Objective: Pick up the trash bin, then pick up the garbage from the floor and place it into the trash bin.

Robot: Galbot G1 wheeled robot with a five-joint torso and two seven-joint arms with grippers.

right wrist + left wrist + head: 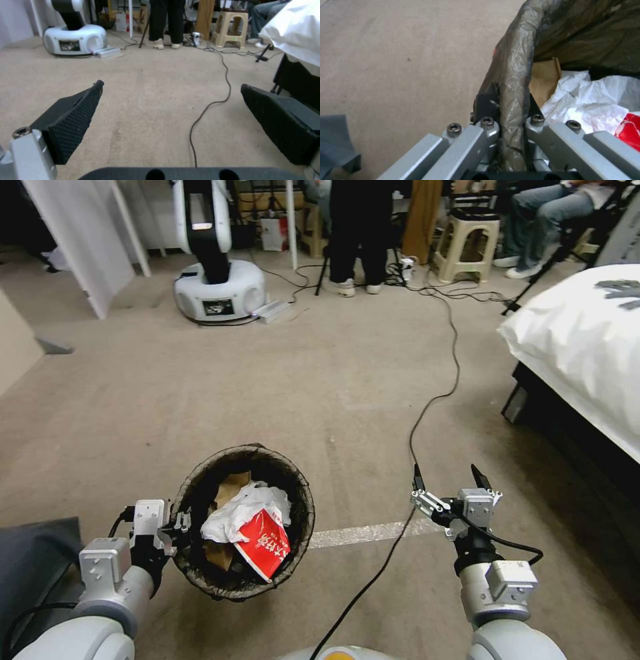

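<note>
Two grippers, both low above the carpet. Left gripper clamped on the bag-covered rim of the trash bin, one finger inside the rim and one outside, bin tilted. Inside the bin: garbage, namely white crumpled plastic, a red-and-white carton, brown paper. Right gripper to the right of the bin, fingers wide apart, holding nothing, just beside a black cable.

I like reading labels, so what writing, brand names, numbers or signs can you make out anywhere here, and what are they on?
Red carton in the trash bin: white characters printed on it, too small and blurred to read.
Other robot's base: a small dark screen, contents unreadable.
Red-and-white bag by the far wall: markings too small to read.
Nothing else legible.
</note>
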